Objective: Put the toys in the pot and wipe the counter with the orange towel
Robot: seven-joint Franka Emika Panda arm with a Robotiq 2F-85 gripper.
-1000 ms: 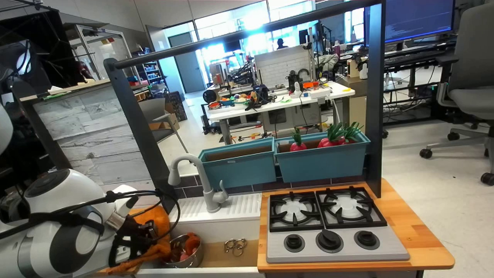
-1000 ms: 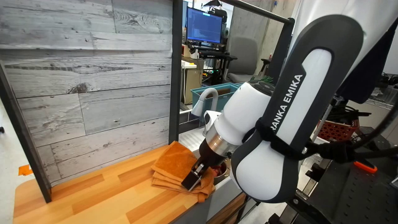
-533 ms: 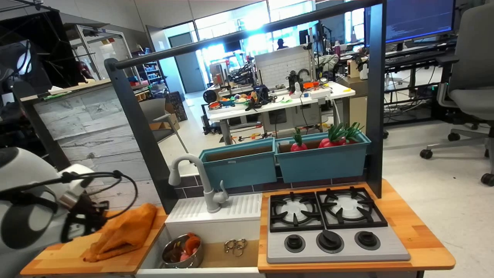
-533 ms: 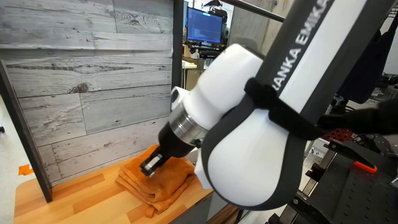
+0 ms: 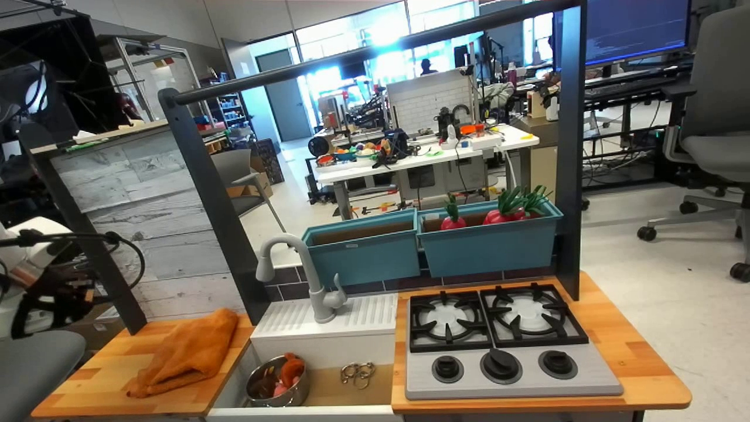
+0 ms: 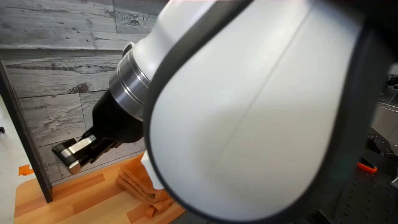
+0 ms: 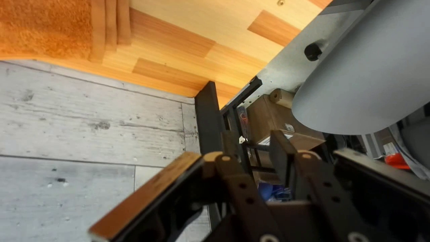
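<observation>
The orange towel [image 5: 187,351] lies folded on the wooden counter [image 5: 96,381] beside the sink; in the wrist view the towel [image 7: 47,27] fills the upper left corner. My gripper [image 7: 256,144] stands partly open in the wrist view, a gap between its fingers and nothing in it. In an exterior view the gripper [image 6: 70,160] hangs above the counter's outer end, clear of the towel, whose right part the arm hides there. Inside the sink sits the silver pot [image 5: 299,392], holding several red-orange toys [image 5: 292,370].
Metal rings [image 5: 357,374] lie in the white sink [image 5: 328,346] near the pot. A grey faucet [image 5: 313,281] rises behind it. Beyond stands the stove [image 5: 515,384]. A wood-look panel [image 7: 90,124] and a black post [image 7: 210,117] border the counter close to my gripper.
The towel first shifted with my gripper away from the sink over the counter. It then stayed lying there while my gripper rose off it and moved toward the counter's outer end.
</observation>
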